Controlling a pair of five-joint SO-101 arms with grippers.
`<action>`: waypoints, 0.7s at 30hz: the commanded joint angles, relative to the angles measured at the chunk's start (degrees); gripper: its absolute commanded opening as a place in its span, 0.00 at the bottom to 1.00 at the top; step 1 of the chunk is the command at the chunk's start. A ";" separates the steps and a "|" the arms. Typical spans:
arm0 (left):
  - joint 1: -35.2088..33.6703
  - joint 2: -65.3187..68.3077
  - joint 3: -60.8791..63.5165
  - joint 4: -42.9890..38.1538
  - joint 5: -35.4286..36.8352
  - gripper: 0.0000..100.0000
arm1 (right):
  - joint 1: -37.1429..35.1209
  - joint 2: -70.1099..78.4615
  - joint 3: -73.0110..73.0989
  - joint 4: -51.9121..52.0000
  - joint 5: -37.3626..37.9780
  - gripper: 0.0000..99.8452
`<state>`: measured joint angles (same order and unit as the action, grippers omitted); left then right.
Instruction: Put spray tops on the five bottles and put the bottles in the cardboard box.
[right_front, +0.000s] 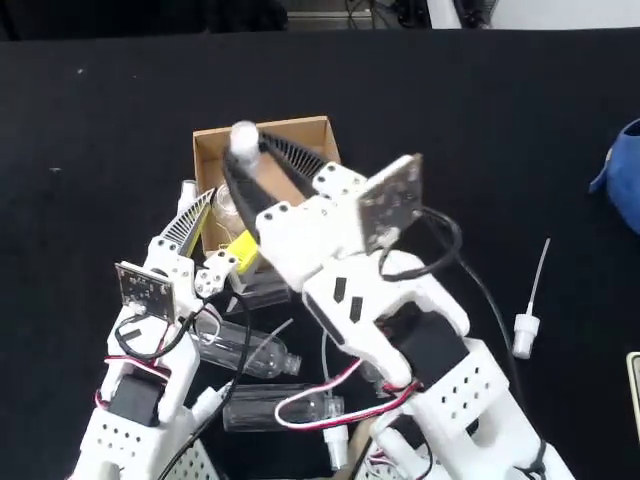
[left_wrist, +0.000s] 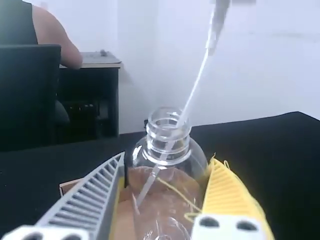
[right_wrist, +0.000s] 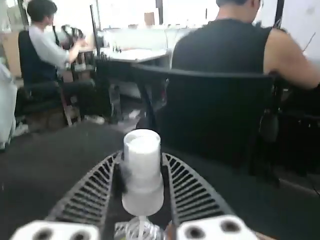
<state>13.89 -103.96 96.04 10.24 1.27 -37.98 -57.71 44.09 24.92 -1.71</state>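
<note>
My left gripper (right_front: 213, 228) (left_wrist: 167, 167) is shut on a clear bottle (right_front: 226, 204) (left_wrist: 169, 134), holding it upright at the left side of the cardboard box (right_front: 300, 133). Above it, my right gripper (right_front: 252, 152) (right_wrist: 142, 159) is shut on a white spray top (right_front: 243, 138) (right_wrist: 142, 170). The spray top's thin tube (left_wrist: 192, 95) runs down through the bottle's open neck (right_wrist: 139, 230). The cap itself hangs clear above the neck, not seated.
Four clear bottles (right_front: 247, 350) (right_front: 285, 408) lie on the black table between the arms. A loose spray top (right_front: 525, 330) with its tube lies at the right, another (right_front: 337, 447) near the front edge. A blue object (right_front: 625, 185) sits at the right edge.
</note>
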 joint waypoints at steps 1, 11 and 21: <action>0.22 -0.62 1.27 0.09 -0.53 0.03 | -4.13 0.66 -4.26 5.01 4.22 0.10; 0.22 -0.62 1.27 0.09 -0.53 0.03 | -5.98 0.13 -12.53 12.40 5.63 0.19; -2.68 -0.70 1.27 -0.35 -0.53 0.03 | 19.87 5.23 -20.26 25.93 1.23 0.19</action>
<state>13.71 -103.96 96.04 10.24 1.27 -27.87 -57.71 25.10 49.19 2.68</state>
